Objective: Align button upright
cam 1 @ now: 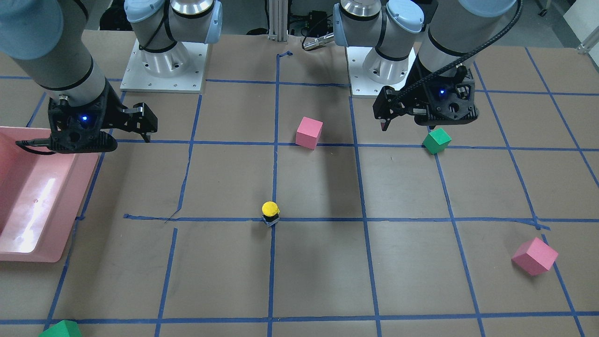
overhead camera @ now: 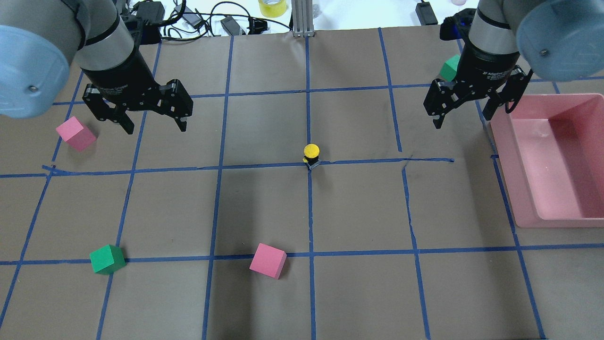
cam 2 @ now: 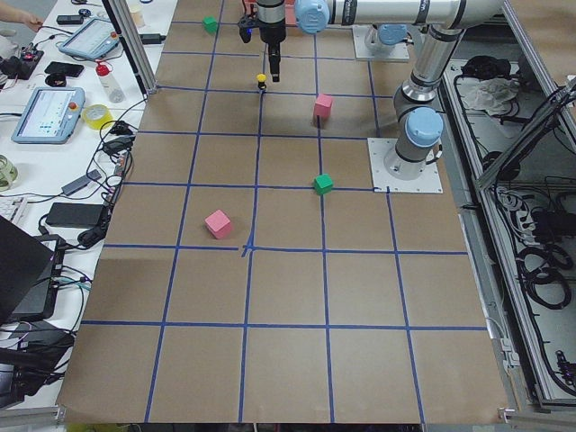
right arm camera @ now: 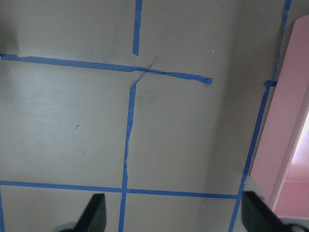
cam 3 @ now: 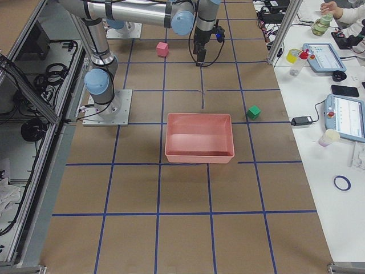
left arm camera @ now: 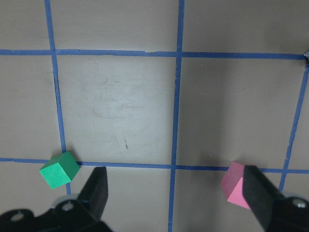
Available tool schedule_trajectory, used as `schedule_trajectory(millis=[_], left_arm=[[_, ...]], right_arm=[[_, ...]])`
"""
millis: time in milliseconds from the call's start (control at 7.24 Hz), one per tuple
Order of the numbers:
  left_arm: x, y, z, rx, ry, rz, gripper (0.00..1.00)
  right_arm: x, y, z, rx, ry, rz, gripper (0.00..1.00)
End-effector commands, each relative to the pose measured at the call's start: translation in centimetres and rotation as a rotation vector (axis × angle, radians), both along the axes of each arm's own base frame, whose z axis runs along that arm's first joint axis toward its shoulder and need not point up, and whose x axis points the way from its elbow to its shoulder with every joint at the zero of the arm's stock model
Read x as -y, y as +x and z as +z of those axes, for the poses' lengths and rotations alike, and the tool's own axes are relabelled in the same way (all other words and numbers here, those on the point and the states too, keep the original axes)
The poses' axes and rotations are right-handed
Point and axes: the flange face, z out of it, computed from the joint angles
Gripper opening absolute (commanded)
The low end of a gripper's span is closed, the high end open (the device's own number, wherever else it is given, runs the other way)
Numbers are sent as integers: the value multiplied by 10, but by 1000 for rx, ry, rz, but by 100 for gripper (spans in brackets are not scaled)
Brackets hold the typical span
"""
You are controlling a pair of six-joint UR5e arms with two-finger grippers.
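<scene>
Button (overhead camera: 311, 155) upright, both grippers open, empty

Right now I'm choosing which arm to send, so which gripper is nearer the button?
Roughly equal; the right looks marginally nearer. The button stands at the table's middle; the left gripper hovers open toward its left, the right gripper open toward its right.

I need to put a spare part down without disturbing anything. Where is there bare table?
Bare squares lie between the button and the pink bin, and along the near edge right of the pink cube. It is tighter on the left, around the green cube and under the left gripper.
</scene>
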Motion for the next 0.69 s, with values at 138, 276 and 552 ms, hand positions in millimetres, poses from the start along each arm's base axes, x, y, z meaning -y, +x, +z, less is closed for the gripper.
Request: schedule_trajectory(millis=[138, 276, 552], left_arm=[[11, -1, 3, -5, -70, -39, 97], [12, -1, 0, -14, -70, -40, 98], [13, -1, 0, -14, -70, -37, 99]], right_arm=[[0, 2, 0, 2, 1, 3, 100], [0, 2, -1, 5, 2, 2, 100], [-2, 4, -4, 13, 9, 3, 100]])
